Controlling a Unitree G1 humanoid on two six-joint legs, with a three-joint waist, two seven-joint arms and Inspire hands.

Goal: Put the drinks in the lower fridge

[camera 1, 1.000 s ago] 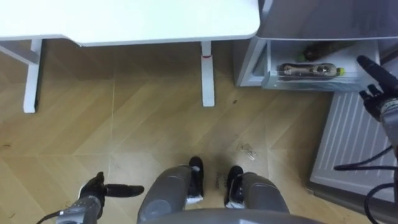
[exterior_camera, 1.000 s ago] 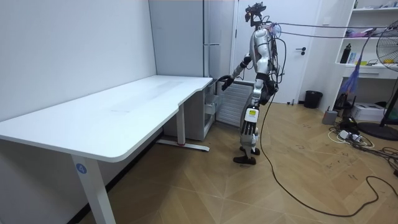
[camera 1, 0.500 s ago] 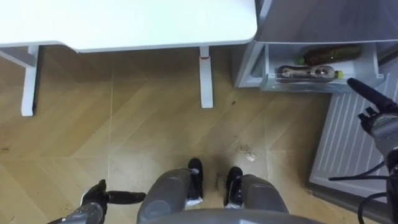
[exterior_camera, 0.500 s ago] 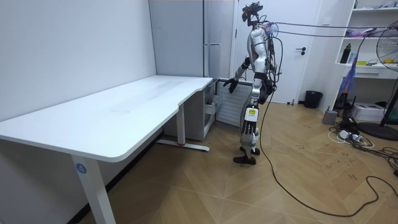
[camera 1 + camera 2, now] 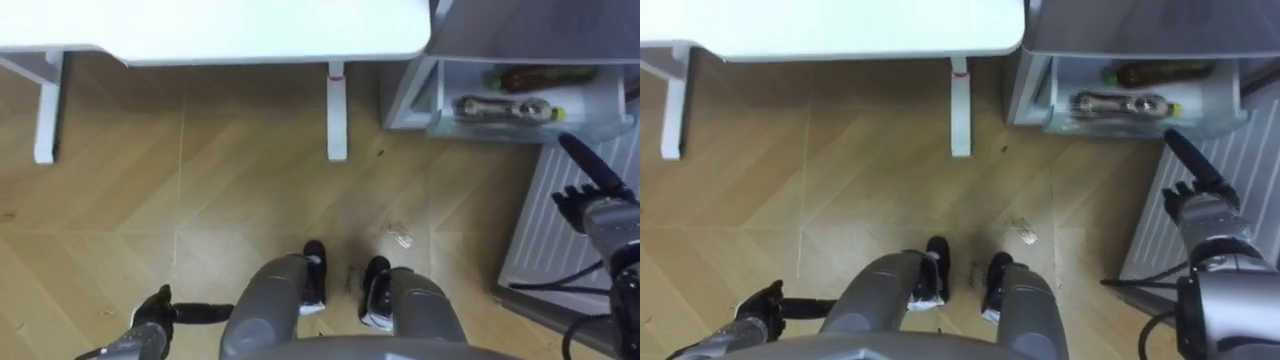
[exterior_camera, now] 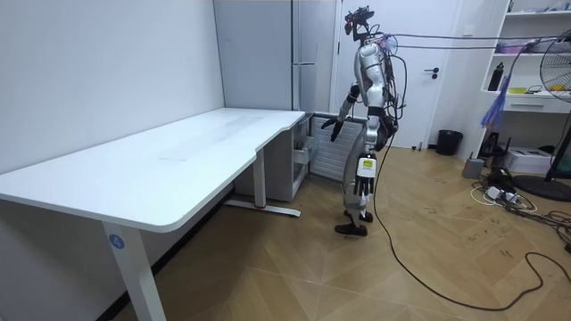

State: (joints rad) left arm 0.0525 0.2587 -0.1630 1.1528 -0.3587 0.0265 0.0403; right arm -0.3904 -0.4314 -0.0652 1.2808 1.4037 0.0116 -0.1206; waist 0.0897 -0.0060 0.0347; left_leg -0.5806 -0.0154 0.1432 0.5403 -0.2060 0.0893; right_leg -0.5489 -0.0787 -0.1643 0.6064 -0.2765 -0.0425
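Observation:
Two drink bottles lie in the open lower fridge compartment: a clear bottle with a yellow cap in front and a dark bottle behind it. My right hand hangs in front of and below the compartment, over the ribbed open fridge door, fingers straight and empty. Low at the view's left edge my left hand is open by my side and holds nothing. In the room view I stand upright facing the grey fridge, right hand raised toward it.
The white desk spans the top, with its leg close to the fridge's left side. A small clear scrap lies on the wood floor ahead of my feet. A fan, shelves and cables stand at the room view's right.
My right hand has drawn back from the fridge compartment and sunk lower. The bottles stay where they lay. The left hand has barely moved.

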